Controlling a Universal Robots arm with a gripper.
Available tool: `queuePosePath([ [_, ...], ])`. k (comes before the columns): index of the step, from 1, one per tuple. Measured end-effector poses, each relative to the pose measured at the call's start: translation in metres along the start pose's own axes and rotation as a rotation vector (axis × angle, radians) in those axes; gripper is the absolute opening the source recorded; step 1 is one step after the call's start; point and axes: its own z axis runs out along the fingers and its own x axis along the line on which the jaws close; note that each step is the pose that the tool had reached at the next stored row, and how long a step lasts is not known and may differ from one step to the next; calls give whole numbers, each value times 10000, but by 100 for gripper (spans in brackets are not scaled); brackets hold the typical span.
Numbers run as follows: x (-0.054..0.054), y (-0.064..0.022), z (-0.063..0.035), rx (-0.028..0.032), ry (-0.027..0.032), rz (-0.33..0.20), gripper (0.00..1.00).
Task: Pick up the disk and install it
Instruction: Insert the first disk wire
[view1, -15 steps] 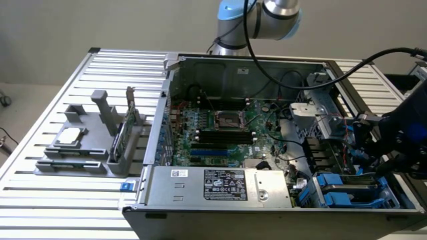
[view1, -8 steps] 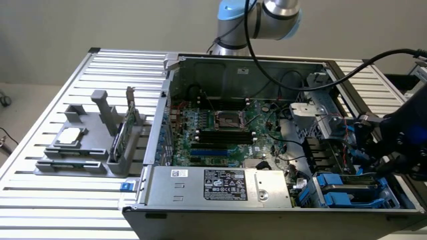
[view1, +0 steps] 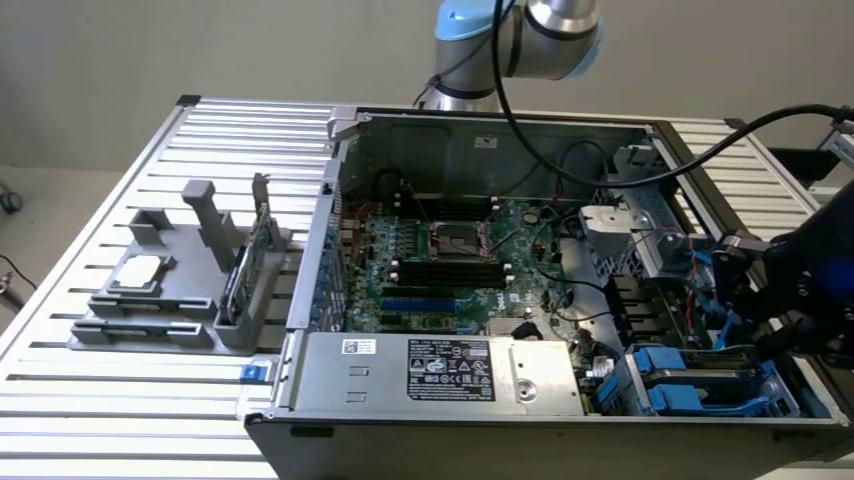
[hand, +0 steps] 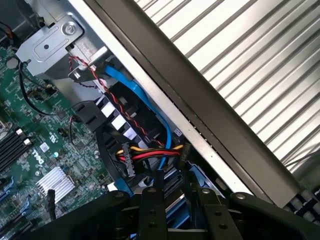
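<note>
A ribbed metal table (view1: 80, 400) carries an open computer case (view1: 534, 445) that takes up the centre and right of the exterior view. Inside lie the green motherboard (view1: 441, 260) and, along the case's lower edge, a silver power supply (view1: 441, 370). The robot arm (view1: 534, 30) enters at the top centre. A gray fixture (view1: 147, 330) sits on the table at the exterior view's left, with a thin green circuit card (view1: 247, 270) standing upright in it and a small square silver chip (view1: 140, 272) lying flat beside it.

The dark gripper (view1: 801, 290) hangs at the right edge, over the drive-bay corner, where blue drive frames (view1: 674, 385) sit in the lower right. In the wrist view the gripper (hand: 177, 197) has its black fingers (hand: 150, 210) on either side of the disk (hand: 170, 201), a silver strip edged in blue. They appear apart above it, though much of the disk is hidden. Just beyond it run a red, yellow and black cable bundle (hand: 145, 155) and a blue cable (hand: 145, 100).
</note>
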Motion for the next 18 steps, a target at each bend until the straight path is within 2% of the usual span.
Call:
queuePosePath([
  [3, -9, 0, 13, -26, 13, 67, 31],
  [7, -12, 1, 23, -52, 3, 250, 31],
  [18, -10, 5, 30, -82, -109, 922, 31],
])
